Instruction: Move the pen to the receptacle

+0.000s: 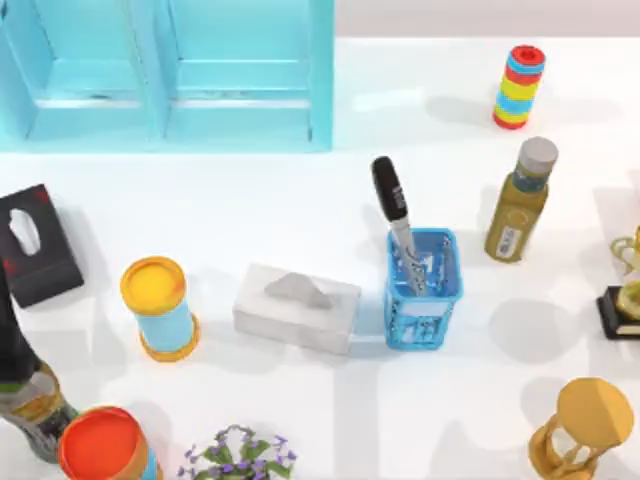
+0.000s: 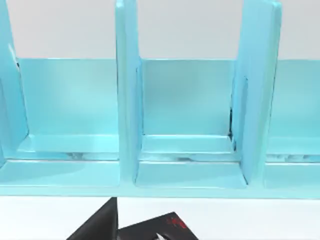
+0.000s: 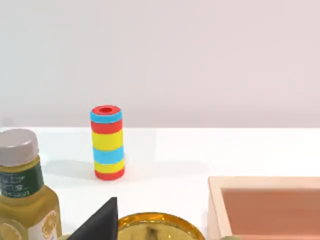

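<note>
In blue basket (image 1: pixel 424 318), pen (image 1: pixel 396 218) upright.

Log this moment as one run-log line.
pen: standing tilted in blue mesh basket, cap up | task: looks done

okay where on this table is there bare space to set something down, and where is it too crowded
Bare patches: the strip between the blue shelf unit and the white tissue box; the stretch between the shelf and the striped cylinder; the near middle between the blue basket holding the pen and the hourglass. Crowded: the near-left corner, around the red-lidded can and flowers.
</note>
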`<state>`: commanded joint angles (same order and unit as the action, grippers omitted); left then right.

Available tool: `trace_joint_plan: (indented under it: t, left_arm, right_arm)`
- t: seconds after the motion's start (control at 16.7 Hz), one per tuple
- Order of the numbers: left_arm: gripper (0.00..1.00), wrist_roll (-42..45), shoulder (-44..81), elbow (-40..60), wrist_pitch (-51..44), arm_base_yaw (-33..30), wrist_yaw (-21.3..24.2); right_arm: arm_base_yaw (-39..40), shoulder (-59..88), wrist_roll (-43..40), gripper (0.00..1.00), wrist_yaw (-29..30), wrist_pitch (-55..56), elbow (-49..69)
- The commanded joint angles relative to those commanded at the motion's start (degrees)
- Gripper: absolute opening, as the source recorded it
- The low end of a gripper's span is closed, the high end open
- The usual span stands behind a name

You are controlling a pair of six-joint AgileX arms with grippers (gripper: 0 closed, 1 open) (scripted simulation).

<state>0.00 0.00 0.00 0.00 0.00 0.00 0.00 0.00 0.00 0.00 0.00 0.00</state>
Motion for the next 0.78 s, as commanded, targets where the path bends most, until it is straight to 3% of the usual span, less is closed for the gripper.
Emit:
trace_joint_plan:
  t: [0.24,0.42,0.78]
  left_arm:
    - [1.00,0.00,0.00,0.00,0.00,0.00,0.00]
    - [1.00,0.00,0.00,0.00,0.00,0.00,0.00]
    - [1.00,0.00,0.00,0.00,0.00,0.00,0.00]
  right_arm:
    - [1.00,1.94,-1.07,1.00,-1.34,0.47,1.21]
    - [4.82,9.21,-1.97,1.00,-6.39,2.26,6.59]
    - [12.98,39.15,-0.80,1.00,-17.75,7.01,23.46]
